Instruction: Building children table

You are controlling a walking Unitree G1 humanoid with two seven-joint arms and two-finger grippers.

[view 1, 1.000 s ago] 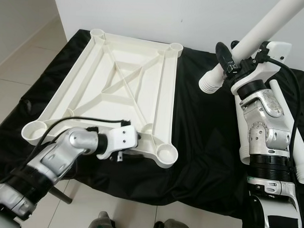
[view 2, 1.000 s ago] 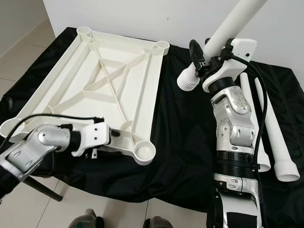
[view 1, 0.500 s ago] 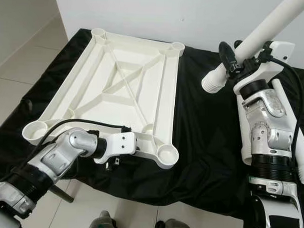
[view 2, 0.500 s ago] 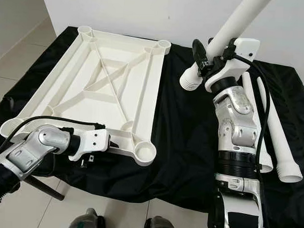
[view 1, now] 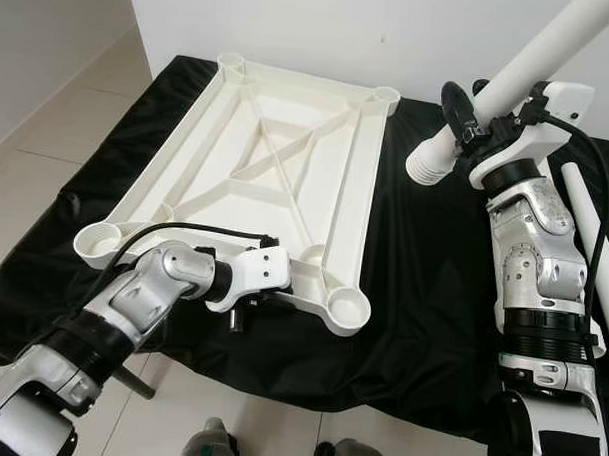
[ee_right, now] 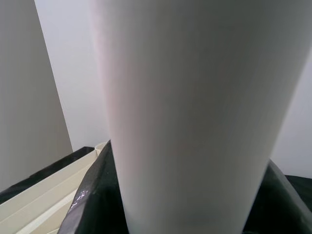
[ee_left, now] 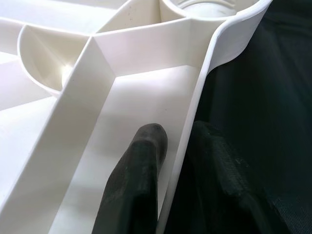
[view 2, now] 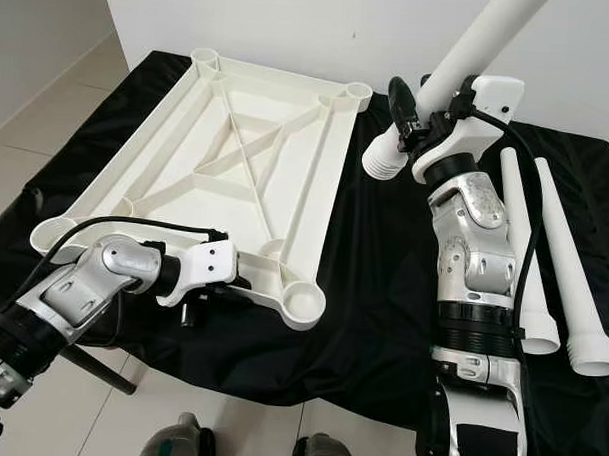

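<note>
Right gripper (view 2: 417,110) is pinching a leg (view 2: 460,63), raised over the cloth (view 2: 383,271) right of the tabletop (view 2: 236,176). Left gripper (view 1: 267,295) is pinching its near rim. No sockets filled; two legs (view 2: 549,247) lying far right.

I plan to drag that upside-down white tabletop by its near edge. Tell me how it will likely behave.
The tabletop probably stays stiff: cross ribs brace its underside. It looks like thin-walled hollow plastic, so likely light for its size. On the black cloth it may drag the fabric along; the left gripper pinches just its thin rim.
</note>
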